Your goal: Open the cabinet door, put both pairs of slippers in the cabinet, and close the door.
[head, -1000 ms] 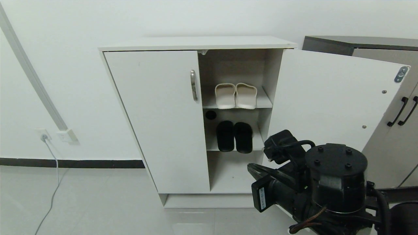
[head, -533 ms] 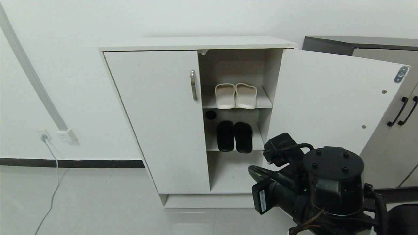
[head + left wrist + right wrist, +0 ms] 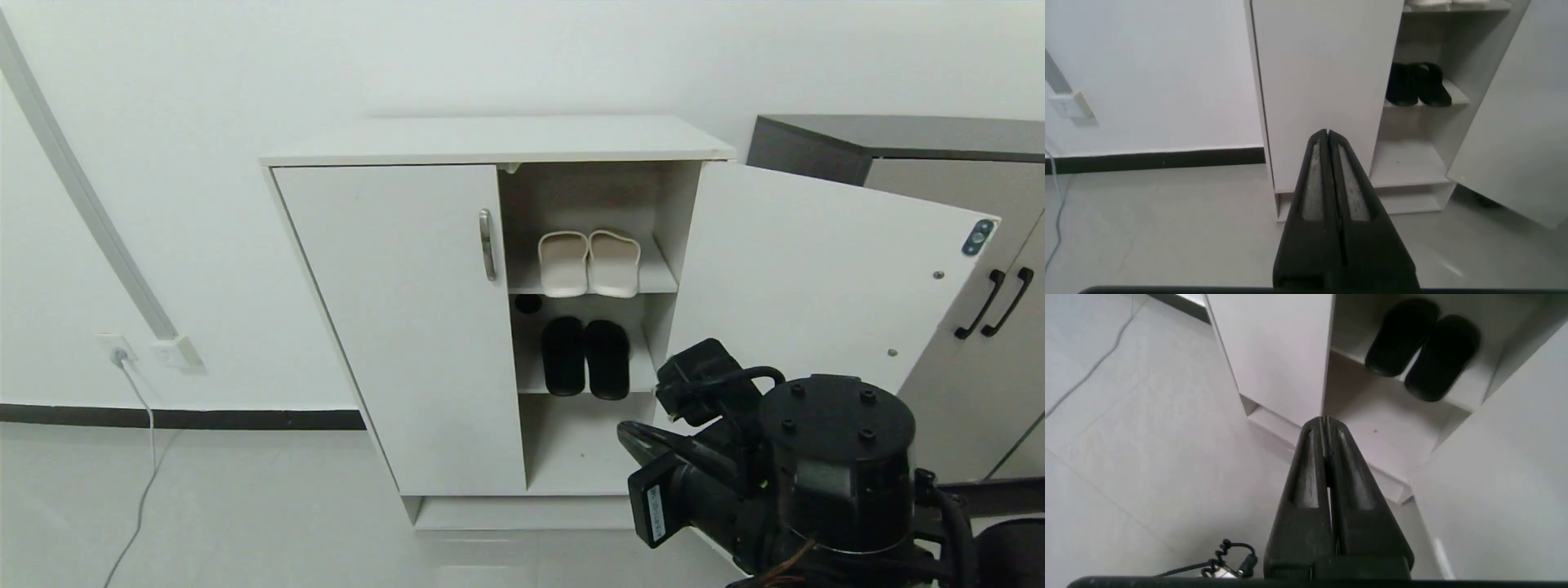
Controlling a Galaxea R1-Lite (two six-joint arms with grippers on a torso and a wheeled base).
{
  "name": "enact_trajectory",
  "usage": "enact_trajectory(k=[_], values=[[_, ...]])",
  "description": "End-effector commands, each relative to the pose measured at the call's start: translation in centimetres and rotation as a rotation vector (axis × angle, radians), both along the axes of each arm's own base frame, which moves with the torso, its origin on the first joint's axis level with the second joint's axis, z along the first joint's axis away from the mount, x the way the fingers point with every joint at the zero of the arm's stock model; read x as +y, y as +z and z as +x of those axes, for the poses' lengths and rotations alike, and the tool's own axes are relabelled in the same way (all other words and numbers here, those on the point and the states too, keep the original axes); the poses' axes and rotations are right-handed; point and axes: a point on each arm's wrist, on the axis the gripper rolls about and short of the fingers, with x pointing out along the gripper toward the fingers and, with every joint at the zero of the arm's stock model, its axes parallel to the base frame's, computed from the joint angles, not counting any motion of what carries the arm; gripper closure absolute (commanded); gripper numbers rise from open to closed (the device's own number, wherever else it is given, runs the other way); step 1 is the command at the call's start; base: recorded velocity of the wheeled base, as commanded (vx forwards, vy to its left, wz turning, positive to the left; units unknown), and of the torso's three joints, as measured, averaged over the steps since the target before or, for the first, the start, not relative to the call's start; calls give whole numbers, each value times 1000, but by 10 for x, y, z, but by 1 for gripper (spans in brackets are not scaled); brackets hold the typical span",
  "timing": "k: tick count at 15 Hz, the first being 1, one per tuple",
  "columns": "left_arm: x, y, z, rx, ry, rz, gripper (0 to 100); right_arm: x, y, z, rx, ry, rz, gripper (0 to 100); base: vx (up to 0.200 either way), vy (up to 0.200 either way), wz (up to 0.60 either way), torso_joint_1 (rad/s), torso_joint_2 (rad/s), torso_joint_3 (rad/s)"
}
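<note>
White slippers point(image 3: 571, 265) above black pair point(image 3: 1439, 358); L end effector point(image 3: 1327, 135), R end effector point(image 3: 1327, 420) empty, closed.

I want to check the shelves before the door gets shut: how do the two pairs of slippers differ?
The white slippers are pale cream; the black slippers are dark. The white slippers sit on the upper shelf, the black slippers on the shelf just below. Both pairs lie side by side inside the cabinet, behind its open right door.
</note>
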Motion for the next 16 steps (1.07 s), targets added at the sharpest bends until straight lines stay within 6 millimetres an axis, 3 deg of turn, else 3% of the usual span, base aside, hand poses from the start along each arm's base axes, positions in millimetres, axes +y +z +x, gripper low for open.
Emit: enact_trajectory(k=[1, 13, 16], values=[[0, 0, 0, 2, -1, 0, 100, 1, -4, 2, 8, -3, -11, 100, 0, 0, 0, 71, -466, -369], [0, 0, 0, 2, -1, 0, 100, 3, 1, 4, -12, -2, -8, 100, 0, 0, 0, 137, -472, -334], [0, 0, 0, 2, -1, 0, 100, 4, -5, 5, -1, -1, -29, 100, 0, 0, 0, 196, -505, -315]])
